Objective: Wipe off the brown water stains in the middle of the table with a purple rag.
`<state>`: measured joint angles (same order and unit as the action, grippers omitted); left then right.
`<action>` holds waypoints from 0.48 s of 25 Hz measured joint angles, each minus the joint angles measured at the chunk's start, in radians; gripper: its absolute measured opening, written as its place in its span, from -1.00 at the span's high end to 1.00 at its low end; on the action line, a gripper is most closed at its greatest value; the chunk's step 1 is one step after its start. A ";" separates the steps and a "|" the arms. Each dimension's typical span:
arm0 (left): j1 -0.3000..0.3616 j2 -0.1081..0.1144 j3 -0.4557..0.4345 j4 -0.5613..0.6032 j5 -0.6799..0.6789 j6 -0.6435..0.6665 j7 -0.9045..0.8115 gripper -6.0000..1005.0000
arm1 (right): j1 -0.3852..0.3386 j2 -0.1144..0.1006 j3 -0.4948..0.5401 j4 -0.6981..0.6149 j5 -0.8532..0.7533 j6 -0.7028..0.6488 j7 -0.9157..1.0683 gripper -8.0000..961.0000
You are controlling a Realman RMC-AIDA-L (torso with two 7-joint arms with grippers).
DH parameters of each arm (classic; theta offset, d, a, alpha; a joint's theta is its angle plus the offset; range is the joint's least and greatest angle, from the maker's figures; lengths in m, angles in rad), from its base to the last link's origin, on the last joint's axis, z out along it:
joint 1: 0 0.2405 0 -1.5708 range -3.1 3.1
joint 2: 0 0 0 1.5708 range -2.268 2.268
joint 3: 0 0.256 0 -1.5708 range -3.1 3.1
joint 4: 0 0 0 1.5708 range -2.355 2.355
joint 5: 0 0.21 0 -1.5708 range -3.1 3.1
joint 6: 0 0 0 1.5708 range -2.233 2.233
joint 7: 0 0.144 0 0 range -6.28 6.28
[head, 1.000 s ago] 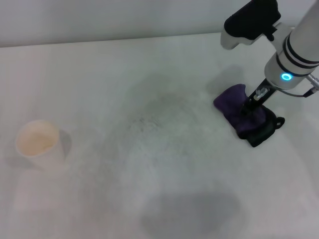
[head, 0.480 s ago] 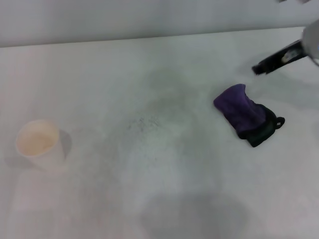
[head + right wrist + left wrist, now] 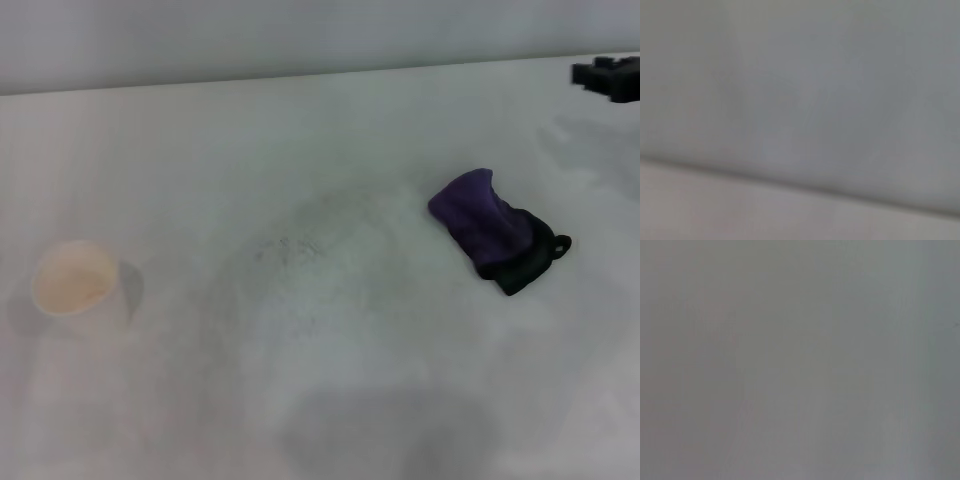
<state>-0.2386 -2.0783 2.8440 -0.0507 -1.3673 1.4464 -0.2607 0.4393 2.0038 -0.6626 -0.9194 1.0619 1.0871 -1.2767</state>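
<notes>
Purple rag [image 3: 493,232] loose on table [image 3: 320,400]; right gripper [image 3: 610,78] apart

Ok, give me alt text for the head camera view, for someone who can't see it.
A bunched purple rag with a black edge lies untouched on the right of a white table, with a white paper cup far to its left. Only faint grey smudges mark the middle; no brown stain shows. The right gripper is a dark tip at the far right edge.
</notes>
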 joint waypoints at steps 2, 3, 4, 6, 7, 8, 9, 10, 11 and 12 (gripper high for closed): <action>-0.010 -0.001 0.000 0.002 -0.018 -0.015 0.000 -0.78 | -0.019 0.000 0.063 0.073 0.117 -0.002 -0.160 0.27; -0.015 -0.001 0.000 0.003 -0.027 -0.022 0.000 -0.78 | -0.029 0.000 0.095 0.116 0.177 -0.004 -0.245 0.27; -0.018 -0.002 0.000 0.003 -0.033 -0.028 0.000 -0.78 | -0.035 0.000 0.124 0.159 0.236 -0.007 -0.324 0.27; -0.024 -0.003 0.000 0.004 -0.048 -0.038 0.000 -0.78 | -0.042 0.000 0.172 0.235 0.317 -0.014 -0.455 0.27; -0.025 -0.004 0.000 0.005 -0.055 -0.041 0.000 -0.78 | -0.044 0.000 0.193 0.270 0.356 -0.017 -0.520 0.27; -0.025 -0.004 0.000 0.006 -0.063 -0.042 0.000 -0.78 | -0.046 0.000 0.219 0.318 0.401 -0.016 -0.606 0.27; -0.025 -0.004 0.000 0.009 -0.070 -0.042 0.000 -0.78 | -0.046 0.000 0.239 0.359 0.447 -0.014 -0.692 0.27; -0.025 -0.005 0.000 0.014 -0.077 -0.042 0.000 -0.78 | -0.047 0.001 0.254 0.401 0.492 -0.009 -0.779 0.27; -0.025 -0.005 0.000 0.022 -0.087 -0.042 0.003 -0.78 | -0.048 0.002 0.262 0.440 0.538 -0.006 -0.854 0.27; -0.025 -0.005 0.000 0.028 -0.094 -0.042 0.008 -0.78 | -0.049 0.003 0.268 0.482 0.592 -0.002 -0.937 0.27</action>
<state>-0.2639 -2.0831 2.8439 -0.0223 -1.4610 1.4044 -0.2532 0.3900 2.0065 -0.3951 -0.4377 1.6536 1.0853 -2.2138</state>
